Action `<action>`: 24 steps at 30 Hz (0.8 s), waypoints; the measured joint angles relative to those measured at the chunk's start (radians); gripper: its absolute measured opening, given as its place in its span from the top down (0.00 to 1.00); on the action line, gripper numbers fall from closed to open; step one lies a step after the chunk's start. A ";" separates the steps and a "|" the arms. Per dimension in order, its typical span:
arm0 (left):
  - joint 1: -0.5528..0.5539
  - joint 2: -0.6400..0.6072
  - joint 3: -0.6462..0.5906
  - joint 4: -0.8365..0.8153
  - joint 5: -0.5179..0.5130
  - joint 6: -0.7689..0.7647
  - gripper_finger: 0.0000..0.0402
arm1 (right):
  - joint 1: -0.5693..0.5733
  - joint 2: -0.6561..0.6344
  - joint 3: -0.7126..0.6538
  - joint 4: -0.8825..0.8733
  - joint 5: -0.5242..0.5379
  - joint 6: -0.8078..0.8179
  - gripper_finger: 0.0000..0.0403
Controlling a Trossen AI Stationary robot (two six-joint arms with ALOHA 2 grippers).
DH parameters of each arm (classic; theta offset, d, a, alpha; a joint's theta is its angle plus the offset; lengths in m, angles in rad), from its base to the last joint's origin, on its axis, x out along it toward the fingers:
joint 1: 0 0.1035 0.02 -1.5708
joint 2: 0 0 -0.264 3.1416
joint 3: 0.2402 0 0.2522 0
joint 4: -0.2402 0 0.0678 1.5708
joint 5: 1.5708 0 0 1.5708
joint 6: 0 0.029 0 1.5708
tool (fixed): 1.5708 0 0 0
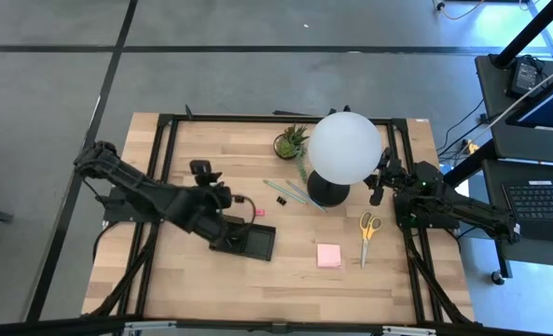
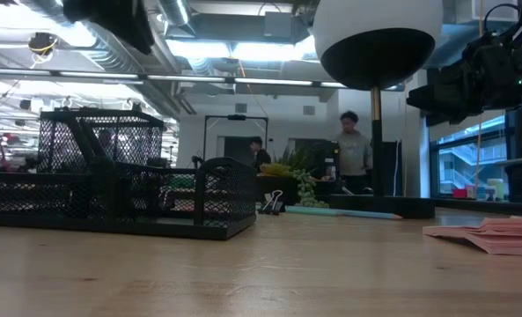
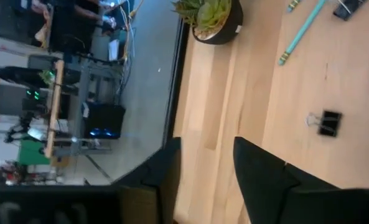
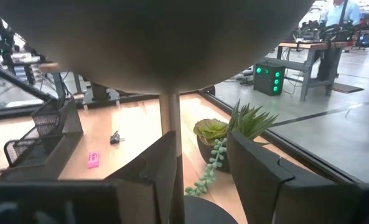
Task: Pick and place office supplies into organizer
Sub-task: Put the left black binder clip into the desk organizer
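Scissors (image 1: 366, 235): we see them flat on the counter (image 1: 201, 289), near the lamp base (image 1: 328, 193), untouched. We judge them stiff and light; best taken across the blades.
Sticky pad (image 1: 329, 255): just beside the scissors; soft-edged, thin, likely to slide.
Binder clip (image 3: 324, 122): small, beside the pencils (image 1: 290, 192).
Organizer (image 1: 248, 239): black mesh, under the left arm.
Left end effector (image 3: 203, 180): above the organizer, fingers spread, empty.
Right end effector (image 4: 200, 177): raised by the lamp, spread, empty.

one scissors (image 1: 367, 230), one sticky pad (image 1: 329, 256), one organizer (image 1: 246, 240)
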 joint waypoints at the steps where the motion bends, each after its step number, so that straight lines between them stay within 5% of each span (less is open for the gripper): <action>1: 0.016 0.002 0.000 0.026 0.001 0.019 0.62 | 0.000 0.000 0.000 0.000 0.000 -0.008 0.64; 9: 0.177 0.002 0.000 0.149 0.138 0.190 0.57 | 0.000 0.000 0.000 0.000 0.000 -0.013 0.64; 24: 0.532 0.003 0.000 0.502 0.622 0.656 0.63 | 0.000 0.000 0.000 0.000 0.000 -0.037 0.64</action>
